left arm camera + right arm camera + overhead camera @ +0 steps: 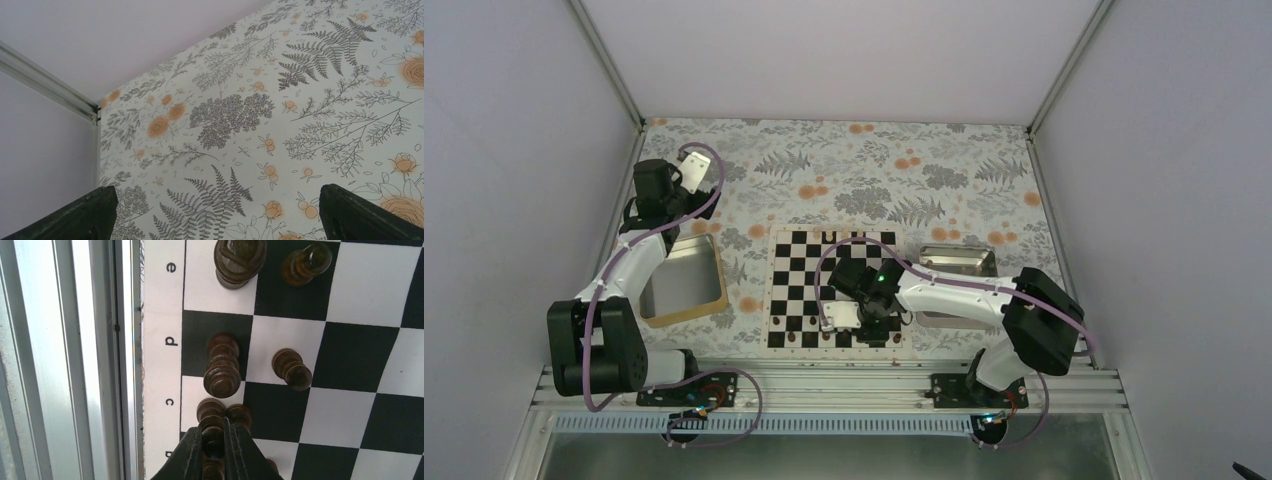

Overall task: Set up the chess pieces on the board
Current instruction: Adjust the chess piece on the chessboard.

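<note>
The board (pixel 799 280) lies mid-table; its near edge with letters c, d, e shows in the right wrist view (pixel 350 340). My right gripper (pixel 214 432) is low over the near right rows (pixel 874 325) and shut on a chess piece (pixel 214 440) at the white c square, close beside another piece (pixel 241 415). I cannot tell if the held piece rests on the board. Other pieces (pixel 222 370) (pixel 292 369) (pixel 240 260) stand nearby. All look brown here, none clearly pale tan. My left gripper (pixel 220 220) is open and empty, raised at the back left (pixel 692 170).
A square steel tray (pixel 682 280) sits left of the board, and another (pixel 959 262) to its right, partly under the right arm. Dark pieces (pixel 842 237) stand along the board's near edge. The metal rail (pixel 95 365) runs beside the board's near edge.
</note>
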`<move>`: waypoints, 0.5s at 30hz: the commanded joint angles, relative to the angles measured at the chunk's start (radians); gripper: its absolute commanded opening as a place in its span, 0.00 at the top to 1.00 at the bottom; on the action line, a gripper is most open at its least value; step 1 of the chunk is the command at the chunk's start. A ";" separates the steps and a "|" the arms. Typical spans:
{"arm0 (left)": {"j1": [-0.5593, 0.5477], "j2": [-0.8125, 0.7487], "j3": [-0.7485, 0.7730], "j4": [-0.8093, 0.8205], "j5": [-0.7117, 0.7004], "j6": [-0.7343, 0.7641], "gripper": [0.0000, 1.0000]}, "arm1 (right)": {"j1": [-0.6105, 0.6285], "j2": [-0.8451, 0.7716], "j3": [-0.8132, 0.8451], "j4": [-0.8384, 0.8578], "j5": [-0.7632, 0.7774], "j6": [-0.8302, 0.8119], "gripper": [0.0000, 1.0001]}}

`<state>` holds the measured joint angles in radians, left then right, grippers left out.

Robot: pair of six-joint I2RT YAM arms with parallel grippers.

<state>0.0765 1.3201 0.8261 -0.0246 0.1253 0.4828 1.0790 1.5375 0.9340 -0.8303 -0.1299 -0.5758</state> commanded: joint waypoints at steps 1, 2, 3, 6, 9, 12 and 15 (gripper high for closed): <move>0.006 0.014 0.010 0.011 0.016 0.007 0.00 | 0.009 0.022 0.000 0.011 -0.005 -0.019 0.88; 0.006 0.017 0.009 0.011 0.015 0.007 0.00 | 0.009 0.016 0.006 0.006 -0.008 -0.019 0.85; 0.006 0.019 0.010 0.011 0.016 0.008 0.00 | 0.009 0.007 0.009 0.002 -0.010 -0.018 0.84; 0.006 0.026 0.011 0.013 0.016 0.008 0.00 | 0.009 -0.016 0.018 -0.011 -0.009 -0.019 0.82; 0.006 0.030 0.013 0.012 0.017 0.008 0.00 | 0.008 -0.028 0.021 -0.018 -0.014 -0.015 0.82; 0.006 0.030 0.012 0.011 0.017 0.008 0.00 | 0.009 -0.024 0.019 -0.021 -0.016 -0.014 0.82; 0.006 0.028 0.013 0.009 0.017 0.008 0.00 | 0.009 -0.029 0.019 -0.021 -0.016 -0.012 0.76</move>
<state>0.0765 1.3445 0.8261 -0.0246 0.1253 0.4839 1.0794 1.5356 0.9352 -0.8413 -0.1295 -0.5823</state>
